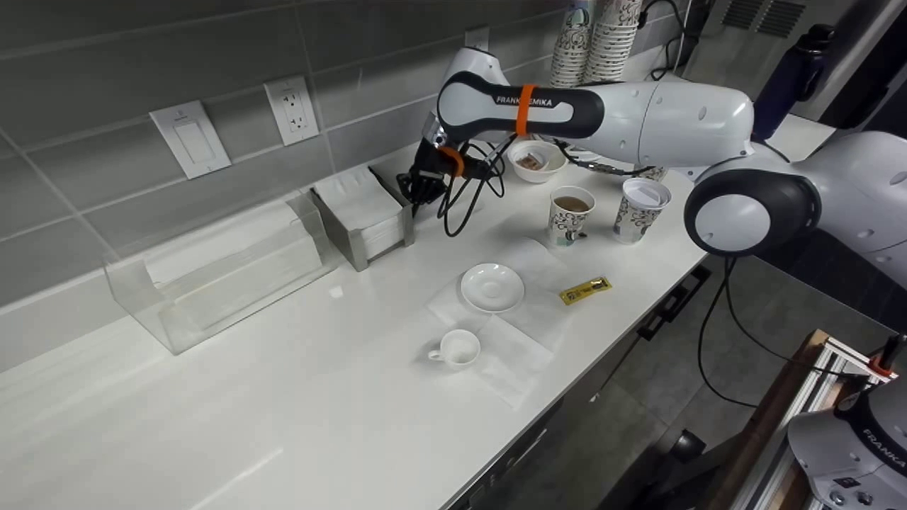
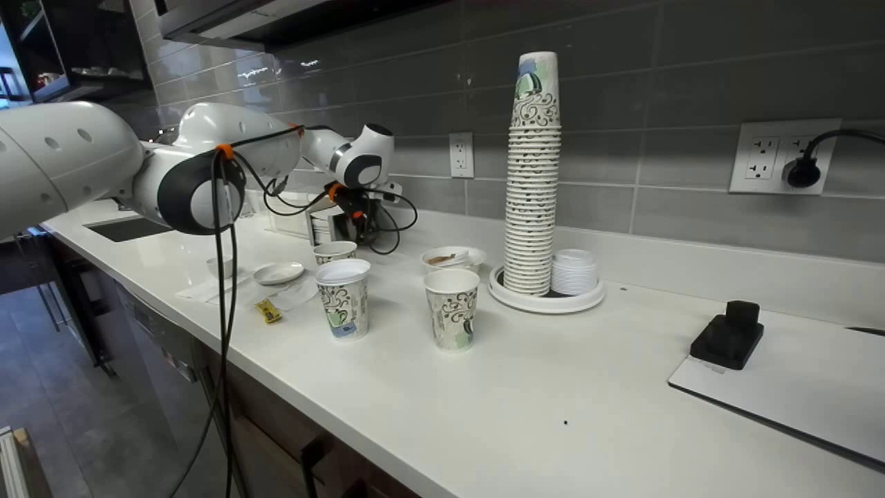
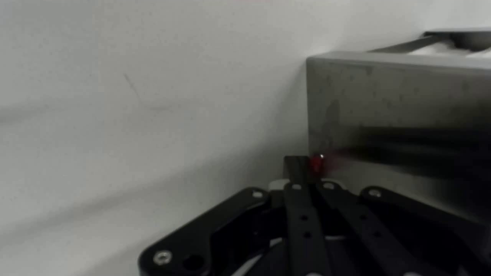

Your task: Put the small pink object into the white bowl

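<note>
My gripper [image 1: 418, 195] is low beside the steel napkin holder [image 1: 356, 249], on its far side. In the wrist view its dark fingers [image 3: 311, 172] are close together. A small pink object [image 3: 317, 165], shiny and red here, shows at the fingertips against the left fingertip, and the fingers look shut on it. The right fingertip is hard to make out. The object is too small to see in either exterior view. The white bowl [image 1: 537, 177] stands behind the paper cups with brown bits inside; it also shows in an exterior view [image 2: 476, 264].
The holder's steel side [image 3: 345, 88] is right beside the fingers. Paper cups [image 1: 565, 228] [image 1: 631, 221], a saucer [image 1: 492, 287], a handled cup [image 1: 459, 350] and a yellow packet [image 1: 585, 290] stand on the counter. A tall cup stack [image 2: 532, 180] is near the bowl.
</note>
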`<state>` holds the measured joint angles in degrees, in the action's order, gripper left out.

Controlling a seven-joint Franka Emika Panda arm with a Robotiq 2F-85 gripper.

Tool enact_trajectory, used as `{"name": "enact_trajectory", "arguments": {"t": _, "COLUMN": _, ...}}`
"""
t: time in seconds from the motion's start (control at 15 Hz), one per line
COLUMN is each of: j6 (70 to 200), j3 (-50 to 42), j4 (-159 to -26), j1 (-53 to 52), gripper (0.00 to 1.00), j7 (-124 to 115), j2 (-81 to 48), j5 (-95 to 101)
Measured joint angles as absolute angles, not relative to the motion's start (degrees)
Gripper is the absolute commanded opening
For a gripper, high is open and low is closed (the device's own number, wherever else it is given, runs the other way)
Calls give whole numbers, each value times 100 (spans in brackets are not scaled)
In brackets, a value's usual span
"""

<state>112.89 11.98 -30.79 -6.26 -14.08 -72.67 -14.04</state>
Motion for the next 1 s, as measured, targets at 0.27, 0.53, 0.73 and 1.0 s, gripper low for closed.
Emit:
{"name": "enact_trajectory", "arguments": {"t": 0.27, "j6": 11533, "j3": 1185, "j4": -2901, "j1": -615, "gripper": 0, "j7": -1408, "j2": -7129, "j5": -1404}}
{"name": "enact_trajectory", "arguments": {"t": 0.53, "j6": 11442, "j3": 1156, "j4": -2877, "j1": -566, "gripper": 33, "j7": -1453, "j2": -6939, "j5": -1404}}
{"name": "enact_trajectory", "arguments": {"t": 0.73, "j6": 11202, "j3": 1155, "j4": -2958, "j1": -574, "gripper": 54, "j7": -1530, "j2": -6991, "j5": -1404}}
{"name": "enact_trajectory", "arguments": {"t": 1.0, "j6": 11216, "j3": 1133, "j4": -3003, "j1": -619, "gripper": 81, "j7": -1557, "j2": -7269, "j5": -1401}}
